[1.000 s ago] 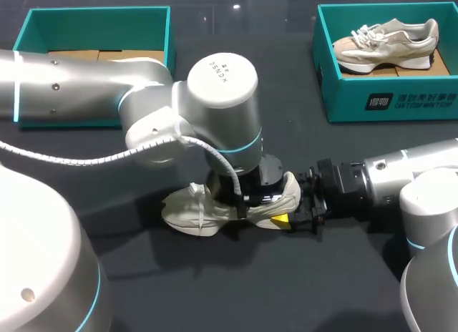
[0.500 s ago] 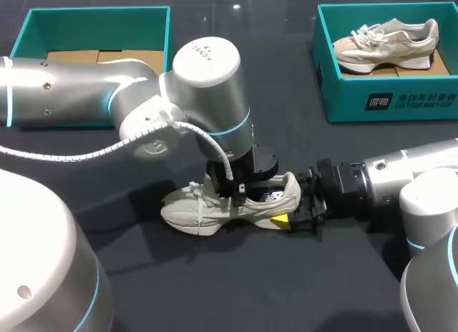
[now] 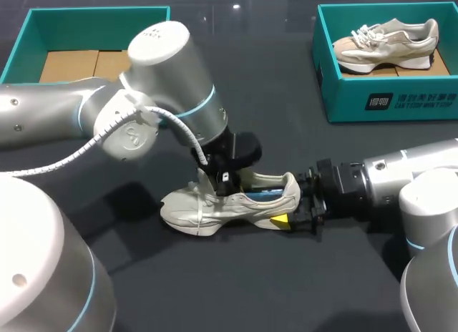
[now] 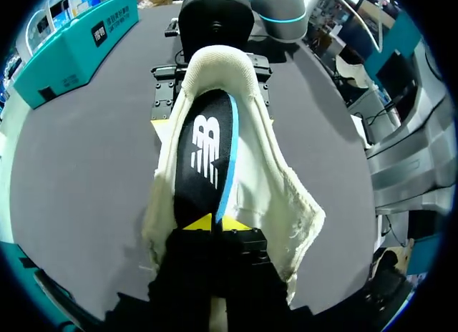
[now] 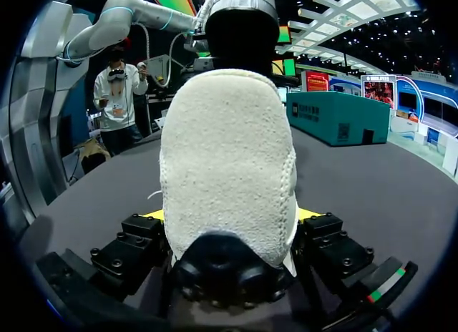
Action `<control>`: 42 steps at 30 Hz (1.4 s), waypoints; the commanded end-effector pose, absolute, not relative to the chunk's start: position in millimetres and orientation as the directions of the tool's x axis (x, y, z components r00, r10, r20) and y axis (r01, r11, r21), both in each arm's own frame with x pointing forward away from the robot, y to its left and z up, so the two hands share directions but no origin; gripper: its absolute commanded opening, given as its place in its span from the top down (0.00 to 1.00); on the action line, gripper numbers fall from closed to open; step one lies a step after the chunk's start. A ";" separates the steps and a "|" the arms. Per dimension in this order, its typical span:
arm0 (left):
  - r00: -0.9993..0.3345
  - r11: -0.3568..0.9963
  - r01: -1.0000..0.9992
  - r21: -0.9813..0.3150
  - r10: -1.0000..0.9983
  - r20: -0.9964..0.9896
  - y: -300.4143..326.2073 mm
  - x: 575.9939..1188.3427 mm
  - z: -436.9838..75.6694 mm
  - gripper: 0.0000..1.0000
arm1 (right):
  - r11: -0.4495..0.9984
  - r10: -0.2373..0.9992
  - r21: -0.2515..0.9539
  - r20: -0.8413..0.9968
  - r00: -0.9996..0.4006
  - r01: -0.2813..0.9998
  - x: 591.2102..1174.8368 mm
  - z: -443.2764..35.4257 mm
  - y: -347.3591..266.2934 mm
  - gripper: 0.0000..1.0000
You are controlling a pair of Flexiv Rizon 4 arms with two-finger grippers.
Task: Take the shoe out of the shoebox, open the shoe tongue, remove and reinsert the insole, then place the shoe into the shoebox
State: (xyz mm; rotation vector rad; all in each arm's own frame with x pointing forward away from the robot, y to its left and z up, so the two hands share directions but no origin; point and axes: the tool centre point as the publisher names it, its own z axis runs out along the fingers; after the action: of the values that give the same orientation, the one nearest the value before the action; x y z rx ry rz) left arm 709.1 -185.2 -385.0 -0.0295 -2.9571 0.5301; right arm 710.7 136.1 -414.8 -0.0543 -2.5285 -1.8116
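Shoe on the table, clamped at the heel, insole pinched.

Head view: the cream shoe [image 3: 207, 207] lies on its sole on the dark table [image 3: 286, 124], toe at 9 o'clock, heel at 3 o'clock. The left gripper [image 3: 225, 183] dips into its mouth, and the right gripper [image 3: 292, 203] meets the heel. 1 teal shoebox [image 3: 93, 21] sits at 11 o'clock, and a second box [image 3: 343, 96] at 1 o'clock holds another shoe [image 3: 386, 42].
Left wrist view: the left gripper [image 4: 215, 222] has its yellow tips closed on the black, blue-edged insole [image 4: 207, 146], which is inside the gaping collar.
Right wrist view: the right gripper [image 5: 229, 216] clamps the knitted heel from 2 sides.
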 end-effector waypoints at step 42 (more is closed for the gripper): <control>-0.999 0.814 -0.017 -0.581 0.012 0.045 -179.9 706.6 -333.3 1.00 | 0.327 0.010 0.944 0.046 -0.999 0.047 710.5 -418.3 140.7 1.00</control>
State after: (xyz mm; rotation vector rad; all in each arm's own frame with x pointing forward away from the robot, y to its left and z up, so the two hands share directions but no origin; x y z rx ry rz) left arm 708.0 -181.4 -334.5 0.0014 -2.9481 0.9319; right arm 710.3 135.9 -414.4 -0.0537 -2.5291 -1.8117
